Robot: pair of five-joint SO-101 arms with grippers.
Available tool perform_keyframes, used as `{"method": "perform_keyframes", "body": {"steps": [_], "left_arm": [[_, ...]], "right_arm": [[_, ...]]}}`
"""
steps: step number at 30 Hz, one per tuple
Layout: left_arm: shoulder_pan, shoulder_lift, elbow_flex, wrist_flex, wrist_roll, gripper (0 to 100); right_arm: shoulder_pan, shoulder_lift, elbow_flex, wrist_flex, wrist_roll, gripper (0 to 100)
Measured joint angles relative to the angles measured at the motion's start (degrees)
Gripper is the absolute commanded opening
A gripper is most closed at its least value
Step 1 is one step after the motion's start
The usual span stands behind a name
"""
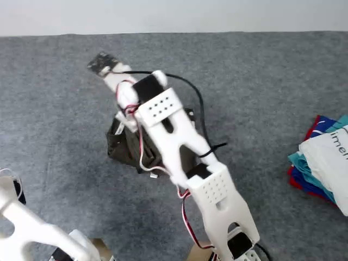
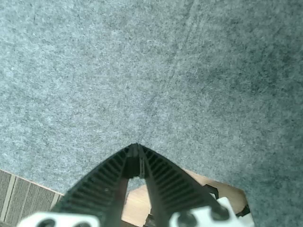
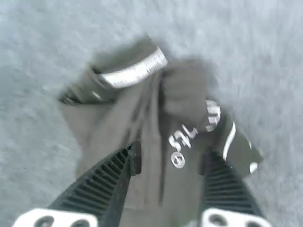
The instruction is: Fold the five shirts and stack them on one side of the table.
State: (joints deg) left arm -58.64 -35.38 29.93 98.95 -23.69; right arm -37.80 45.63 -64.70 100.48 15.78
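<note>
The right pincer [image 3: 169,160] fills the bottom of its wrist view, its two ribbed black fingers [image 3: 113,175] standing well apart and straddling a crumpled dark olive shirt [image 3: 142,104]. The cloth bunches up between them, but neither finger clearly presses on it. The shirt has white lettering and a pale neck label, and it lies in a loose heap on the grey felt-covered bench [image 3: 38,38]. In the high view the same shirt [image 1: 122,145] sits left of centre, mostly under the right arm [image 1: 179,147]. That arm runs as a white chain of links from the bottom centre of the frame up towards the upper left, with a black cable looping beside it. The left pincer [image 2: 138,147] has its ribbed fingers together at the tips with nothing between them. It hangs over bare grey felt [image 2: 151,61], with a strip of wood [image 2: 135,203] at the bottom of that view. The left arm [image 1: 32,225] stands in the lower left corner of the high view, well apart from the olive shirt. At the right edge of the bench [image 1: 261,81] lies a stack of folded shirts [image 1: 323,163], white on top with teal, blue and red below.
</note>
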Motion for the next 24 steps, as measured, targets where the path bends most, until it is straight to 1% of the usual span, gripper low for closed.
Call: {"method": "perform_keyframes", "body": {"steps": [2, 5, 9, 12, 18, 24], "left_arm": [[0.00, 0.00, 0.00, 0.00, 0.00, 0], [0.00, 0.00, 0.00, 0.00, 0.00, 0], [0.00, 0.00, 0.00, 0.00, 0.00, 0], [0.00, 0.00, 0.00, 0.00, 0.00, 0], [0.00, 0.00, 0.00, 0.00, 0.00, 0], [0.00, 0.00, 0.00, 0.00, 0.00, 0]], "right_arm": [[1.85, 0.00, 3.60, 0.00, 2.55, 0.6], [4.04, 0.00, 8.97, 0.00, 5.80, 0.9], [7.74, 0.00, 14.77, 0.00, 6.68, 0.9], [8.70, 0.00, 17.85, 0.00, 6.86, 0.9], [6.42, 0.00, 21.36, 0.00, 6.86, 0.9], [-2.37, 0.00, 21.45, 0.00, 6.86, 0.9]]}}
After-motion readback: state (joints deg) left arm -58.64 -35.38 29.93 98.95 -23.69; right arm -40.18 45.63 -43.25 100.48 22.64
